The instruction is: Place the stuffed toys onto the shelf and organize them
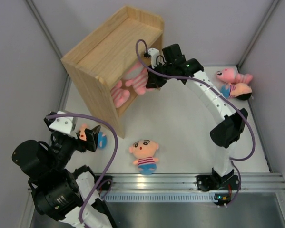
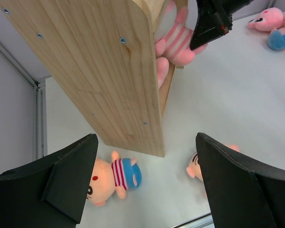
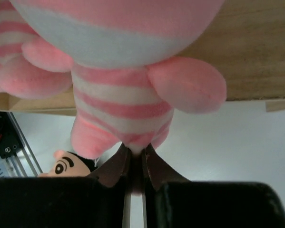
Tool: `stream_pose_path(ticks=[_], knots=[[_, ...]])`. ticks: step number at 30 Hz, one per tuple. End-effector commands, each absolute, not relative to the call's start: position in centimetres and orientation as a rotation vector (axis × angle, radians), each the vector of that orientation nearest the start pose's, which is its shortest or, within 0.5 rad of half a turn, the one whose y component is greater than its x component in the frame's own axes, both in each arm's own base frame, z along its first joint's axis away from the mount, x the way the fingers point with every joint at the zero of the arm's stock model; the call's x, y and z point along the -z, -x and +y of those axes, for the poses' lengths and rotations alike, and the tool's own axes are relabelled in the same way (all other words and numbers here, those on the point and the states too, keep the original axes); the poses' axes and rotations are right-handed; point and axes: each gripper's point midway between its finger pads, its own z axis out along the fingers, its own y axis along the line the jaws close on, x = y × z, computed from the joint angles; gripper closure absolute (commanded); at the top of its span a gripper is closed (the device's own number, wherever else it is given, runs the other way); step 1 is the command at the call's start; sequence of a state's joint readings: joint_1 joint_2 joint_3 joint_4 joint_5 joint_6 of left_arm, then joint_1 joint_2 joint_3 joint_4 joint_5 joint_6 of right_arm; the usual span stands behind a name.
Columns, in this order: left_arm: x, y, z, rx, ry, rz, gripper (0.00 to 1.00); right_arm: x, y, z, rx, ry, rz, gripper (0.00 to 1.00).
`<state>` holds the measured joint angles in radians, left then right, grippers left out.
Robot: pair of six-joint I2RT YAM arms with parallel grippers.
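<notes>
I see white links and black joints on left arm (image 1: 61, 123) and right arm (image 1: 211, 97). Purple cable (image 1: 114, 142) trails behind left gripper (image 1: 93, 137) and right gripper (image 1: 151, 81). Fingers (image 2: 66, 175) are matte black.

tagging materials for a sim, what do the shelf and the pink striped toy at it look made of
The shelf looks like pale bare wood, perhaps pine: grain lines and screw heads show on its side. The pink striped toy looks like soft matte plush fabric, with rounded stuffed limbs.

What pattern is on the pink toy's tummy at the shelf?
Pink and white stripes on the pink toy; the right wrist view shows it best.
</notes>
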<state>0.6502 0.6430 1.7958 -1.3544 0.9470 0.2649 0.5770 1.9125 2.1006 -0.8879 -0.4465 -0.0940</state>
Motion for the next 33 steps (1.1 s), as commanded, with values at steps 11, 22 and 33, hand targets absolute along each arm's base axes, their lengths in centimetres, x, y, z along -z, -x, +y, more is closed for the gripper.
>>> stream_pose_path(ticks=[11,22,33], knots=[[-45.5,-9.4,-9.6,0.063,-0.388,1.596,0.09,-31.2,-41.0,34.8,-0.650,0.833,1.988,0.79],[-45.3,-9.4,-9.5,0.048,-0.394,1.594,0.09,-30.4,-42.0,34.9,-0.695,0.703,1.979,0.47],[-44.8,-9.4,-9.5,0.049,-0.395,1.600,0.09,-32.7,-41.7,34.0,-0.795,0.542,1.777,0.71]])
